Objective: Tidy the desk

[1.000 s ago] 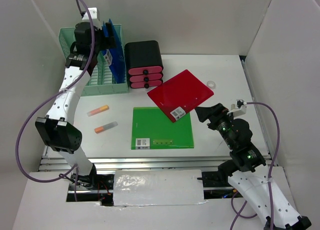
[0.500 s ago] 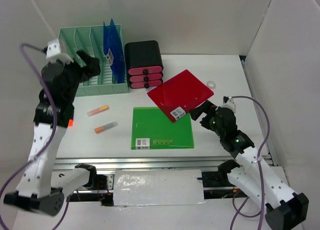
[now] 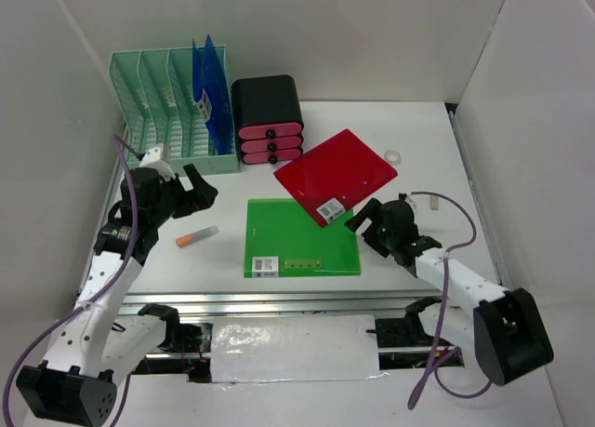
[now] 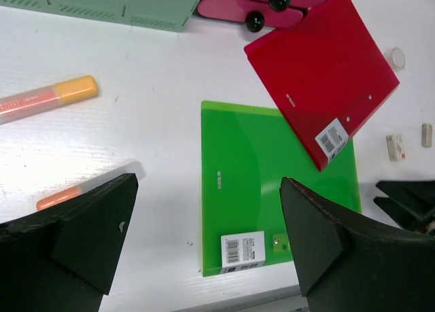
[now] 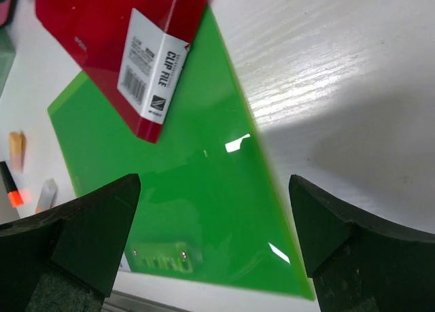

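Note:
The white desk (image 3: 423, 129) holds a green folder (image 3: 302, 238) lying flat at the front centre. A red folder (image 3: 335, 174) overlaps its far right corner. Two orange markers lie left of the folders: one (image 4: 51, 98) farther back, one (image 3: 197, 235) nearer. My left gripper (image 3: 193, 196) is open and empty above the markers; in its wrist view (image 4: 209, 183) it looks down on the green folder's left edge. My right gripper (image 3: 365, 224) is open and empty, low at the green folder's right edge (image 5: 204, 189).
A mint file rack (image 3: 153, 106) with blue folders (image 3: 209, 92) stands at the back left, with a black drawer box with pink fronts (image 3: 268, 118) beside it. A white ring (image 3: 393, 155) and a small eraser (image 3: 434, 202) lie at the right. A silver rail (image 3: 279, 301) runs along the front.
My left arm has swung from the file rack down and forward to above the markers. My right gripper has dropped and moved left to the green folder's right edge.

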Controlling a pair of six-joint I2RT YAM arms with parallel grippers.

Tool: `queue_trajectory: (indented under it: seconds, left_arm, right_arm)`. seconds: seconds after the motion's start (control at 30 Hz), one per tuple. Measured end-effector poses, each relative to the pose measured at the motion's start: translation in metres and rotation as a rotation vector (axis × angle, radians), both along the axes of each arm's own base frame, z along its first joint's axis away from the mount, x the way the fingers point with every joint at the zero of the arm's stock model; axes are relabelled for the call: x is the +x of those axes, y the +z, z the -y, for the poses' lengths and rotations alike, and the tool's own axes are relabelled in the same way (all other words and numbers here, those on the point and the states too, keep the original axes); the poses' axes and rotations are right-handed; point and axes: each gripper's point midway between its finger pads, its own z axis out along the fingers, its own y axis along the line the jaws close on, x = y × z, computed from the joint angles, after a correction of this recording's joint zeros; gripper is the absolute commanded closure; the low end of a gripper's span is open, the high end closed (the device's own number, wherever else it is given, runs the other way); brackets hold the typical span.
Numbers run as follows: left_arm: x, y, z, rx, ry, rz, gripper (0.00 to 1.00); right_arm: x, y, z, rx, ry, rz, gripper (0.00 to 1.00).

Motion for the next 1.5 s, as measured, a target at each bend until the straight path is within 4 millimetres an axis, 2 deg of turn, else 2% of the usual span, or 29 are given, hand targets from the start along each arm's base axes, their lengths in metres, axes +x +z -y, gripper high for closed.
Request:
queue_trajectory:
  seconds: [0.23, 0.47, 0.63, 0.77, 0.87, 0.97, 1.1, 1.33, 1.5]
  left_arm:
    - [-0.014, -0.012, 0.007, -0.001, -0.065, -0.012, 0.0]
    - [-0.02, -0.019, 0.011, 0.005, -0.104, -0.019, 0.0]
    - [-0.021, -0.019, 0.013, 0.01, -0.123, -0.016, 0.01]
    - [-0.021, -0.018, 0.013, 0.013, -0.129, -0.014, 0.01]
    - [-0.021, -0.019, 0.013, 0.012, -0.13, -0.015, 0.01]
    - [-0.021, -0.019, 0.014, 0.012, -0.133, -0.018, 0.01]
    - [-0.021, -0.019, 0.014, 0.011, -0.136, -0.018, 0.0]
    - [-0.021, -0.019, 0.016, 0.008, -0.142, -0.018, 0.01]
    - [-0.021, -0.019, 0.016, 0.008, -0.143, -0.018, 0.01]
  right_arm:
    - [0.021, -0.025, -0.001, 0.034, -0.041, -0.055, 0.05]
    - [0.062, -0.023, 0.004, 0.11, -0.077, -0.035, 0.12]
    - [0.088, -0.025, -0.003, 0.157, -0.056, -0.053, 0.18]
    - [0.101, -0.027, -0.006, 0.191, -0.052, -0.072, 0.29]
    - [0.106, -0.03, -0.006, 0.209, -0.056, -0.086, 0.39]
    - [0.106, -0.033, -0.006, 0.224, -0.063, -0.098, 0.44]
    - [0.106, -0.036, -0.005, 0.225, -0.072, -0.113, 0.48]
    - [0.112, -0.04, -0.004, 0.208, -0.077, -0.142, 0.62]
    - [0.111, -0.041, -0.003, 0.202, -0.081, -0.153, 0.66]
